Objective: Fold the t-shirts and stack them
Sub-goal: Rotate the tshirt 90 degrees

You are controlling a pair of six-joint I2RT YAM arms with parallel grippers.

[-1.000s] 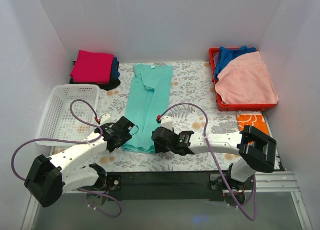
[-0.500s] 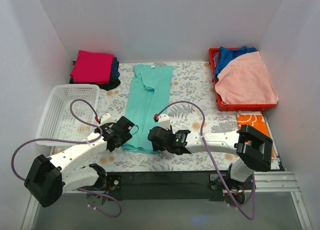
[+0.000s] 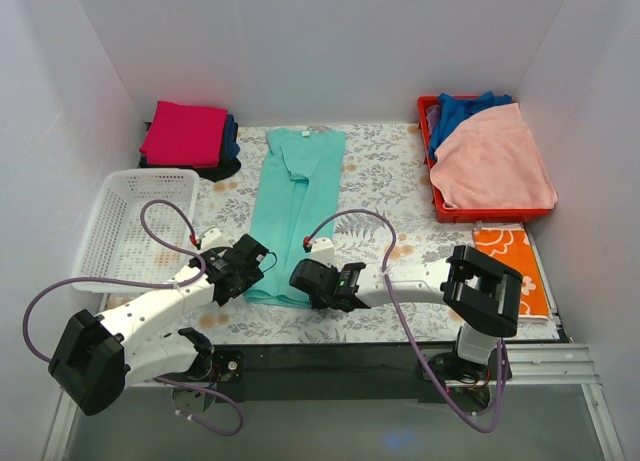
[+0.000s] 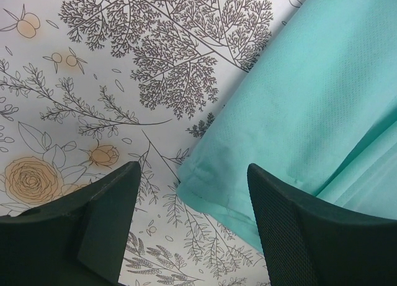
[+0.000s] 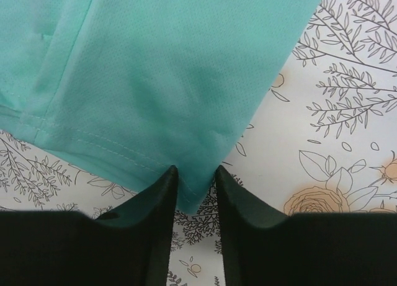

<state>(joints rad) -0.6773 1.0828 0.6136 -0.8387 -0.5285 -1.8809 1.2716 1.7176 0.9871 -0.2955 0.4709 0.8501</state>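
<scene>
Open tabletop (image 3: 385, 181) separates mint shirt (image 3: 298, 206) from red bin (image 3: 490, 216); white basket (image 3: 100, 216) stands near left hand (image 3: 258, 264).

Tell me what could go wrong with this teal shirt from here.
The right gripper has only the tip of the mint shirt hem corner between its narrowly parted fingers; a grip there may slip on lifting.
The left gripper is wide open astride the other corner, gripping nothing; if one side lifts first, the lengthwise fold could skew or fall open.
</scene>
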